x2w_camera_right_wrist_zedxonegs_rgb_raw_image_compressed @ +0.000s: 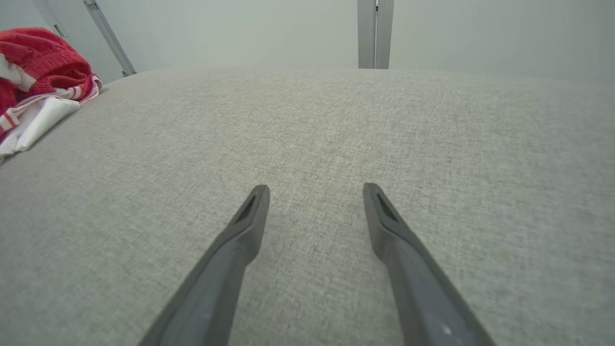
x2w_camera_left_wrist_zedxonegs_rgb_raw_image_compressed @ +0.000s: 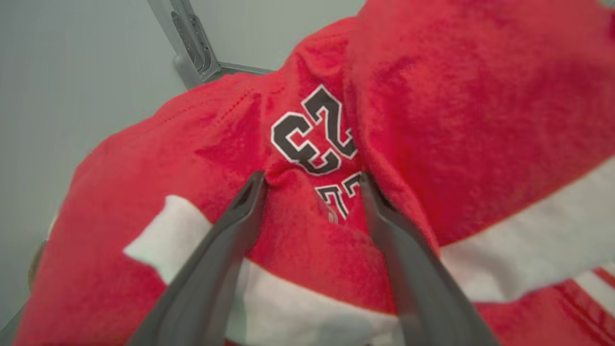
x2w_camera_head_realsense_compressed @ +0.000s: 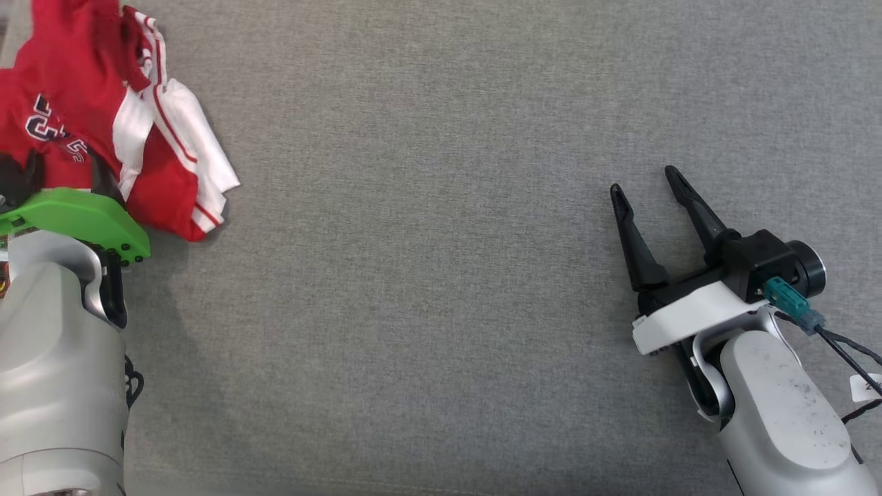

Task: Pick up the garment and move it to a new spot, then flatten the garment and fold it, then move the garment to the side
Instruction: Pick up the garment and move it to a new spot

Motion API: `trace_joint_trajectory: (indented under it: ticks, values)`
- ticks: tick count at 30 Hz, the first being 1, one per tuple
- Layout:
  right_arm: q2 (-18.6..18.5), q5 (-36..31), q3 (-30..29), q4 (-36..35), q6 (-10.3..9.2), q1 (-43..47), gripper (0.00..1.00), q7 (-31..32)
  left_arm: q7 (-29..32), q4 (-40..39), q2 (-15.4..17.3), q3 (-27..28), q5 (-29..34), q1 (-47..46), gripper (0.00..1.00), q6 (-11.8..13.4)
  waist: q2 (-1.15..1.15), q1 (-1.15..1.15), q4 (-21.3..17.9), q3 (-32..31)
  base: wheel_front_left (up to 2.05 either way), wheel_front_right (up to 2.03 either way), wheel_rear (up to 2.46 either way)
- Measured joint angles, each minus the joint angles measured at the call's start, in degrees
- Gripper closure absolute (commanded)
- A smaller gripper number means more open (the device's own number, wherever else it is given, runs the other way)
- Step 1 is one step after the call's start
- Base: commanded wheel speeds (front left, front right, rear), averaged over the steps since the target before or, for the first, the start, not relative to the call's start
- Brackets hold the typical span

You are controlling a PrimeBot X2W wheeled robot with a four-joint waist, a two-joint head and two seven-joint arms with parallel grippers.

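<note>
A crumpled red garment [x2w_camera_head_realsense_compressed: 89, 103] with white stripes and a dark number print lies at the far left of the grey fabric surface [x2w_camera_head_realsense_compressed: 413, 275]. My left gripper [x2w_camera_head_realsense_compressed: 58, 176], under its green mount, stands open with both fingers pushed into the cloth. In the left wrist view the garment [x2w_camera_left_wrist_zedxonegs_rgb_raw_image_compressed: 432, 96] bulges around the left gripper [x2w_camera_left_wrist_zedxonegs_rgb_raw_image_compressed: 312, 180], whose tips straddle a fold by the number print. My right gripper [x2w_camera_head_realsense_compressed: 643, 180] is open over bare fabric at the right, holding nothing. The right wrist view shows the right gripper [x2w_camera_right_wrist_zedxonegs_rgb_raw_image_compressed: 315, 188] apart from the garment [x2w_camera_right_wrist_zedxonegs_rgb_raw_image_compressed: 43, 62], far to its left.
Metal frame posts stand beyond the surface's far edge [x2w_camera_right_wrist_zedxonegs_rgb_raw_image_compressed: 375, 33] and near the garment [x2w_camera_left_wrist_zedxonegs_rgb_raw_image_compressed: 192, 43]. A teal connector [x2w_camera_head_realsense_compressed: 785, 296] with a dark cable hangs off the right wrist. Broad grey fabric lies between the two arms.
</note>
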Motion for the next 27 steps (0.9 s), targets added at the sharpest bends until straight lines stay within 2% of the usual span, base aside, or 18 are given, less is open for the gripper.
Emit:
trace_joint_trajectory:
  ticks: [1, 3, 11, 15, 20, 27]
  values:
    - [0.1, 0.1, -0.1, 0.0, 0.01, 0.0, 0.0, 0.0, 0.6, 1.7, 0.1, 0.3, -0.4, -0.5, 0.0, 0.3, 0.0, 0.0, -0.4, 0.2, 0.0, 0.0, 0.0]
    - [0.2, 0.2, -0.2, 0.0, 0.03, -0.2, 0.0, 0.0, 1.1, 4.3, 0.3, 0.9, -1.1, -1.5, 1.0, 0.6, 0.0, 0.0, -1.2, 0.5, 0.0, 0.0, 0.0]
    - [0.9, 0.2, -1.1, 0.9, 0.02, 0.0, 0.0, 0.0, -0.6, 6.5, 0.5, 0.1, -1.2, -3.3, 1.0, 0.7, 0.0, 0.0, -2.1, -0.4, 0.0, 0.0, 0.0]
    - [1.5, 0.3, -1.2, 1.6, 0.02, 0.3, 0.0, 0.0, -1.2, 3.3, 0.4, -0.7, -0.8, -4.6, 1.0, 0.2, 0.0, 0.0, -1.9, -1.8, 0.0, 0.0, 0.0]
    - [2.8, 0.8, -1.0, 2.4, 0.02, 1.3, 0.0, 0.1, -1.3, -4.7, -0.4, -1.3, -0.2, -4.5, 1.0, -0.4, 0.0, 0.0, -2.1, -4.3, 0.0, 0.0, 0.0]
    - [4.5, 1.3, -1.5, 2.9, 0.02, 2.7, 0.0, 0.1, -1.3, -9.1, -2.1, -4.0, 0.8, -3.1, 1.0, -1.8, 0.0, 0.0, -4.0, -7.6, 0.0, 0.0, 0.0]
